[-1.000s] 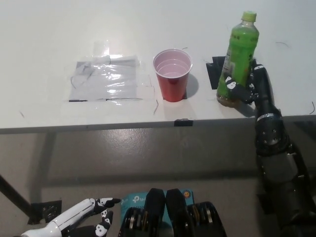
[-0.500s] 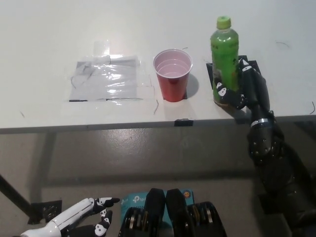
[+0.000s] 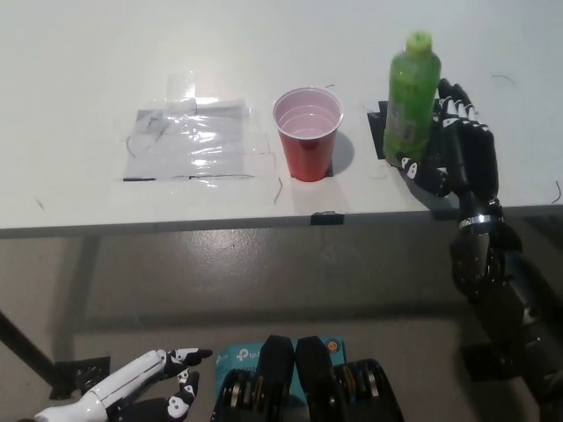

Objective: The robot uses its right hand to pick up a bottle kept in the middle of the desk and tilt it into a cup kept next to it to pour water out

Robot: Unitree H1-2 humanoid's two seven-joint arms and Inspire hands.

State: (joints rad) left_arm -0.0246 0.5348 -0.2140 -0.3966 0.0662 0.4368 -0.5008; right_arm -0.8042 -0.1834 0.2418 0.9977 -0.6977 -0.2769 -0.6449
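A green bottle [image 3: 411, 97] with a green cap stands upright on the white desk [image 3: 88, 70], over a black tape mark. Left of it is a red cup [image 3: 308, 136], upright, its pale inside showing. My black right hand [image 3: 456, 145] is just to the right of the bottle, fingers [image 3: 450, 98] spread apart behind it and the thumb low by its base, not closed around it. My white left hand [image 3: 141, 391] rests at the lower left, below the desk, holding nothing.
A clear plastic sheet [image 3: 189, 141] is taped flat on the desk left of the cup. A small black tape piece [image 3: 325, 217] marks the desk's front edge. Below the edge is the grey floor.
The right hand brought the tilted bottle upright and set it nearer the cup, then spread its fingers off it. The left hand has not moved.
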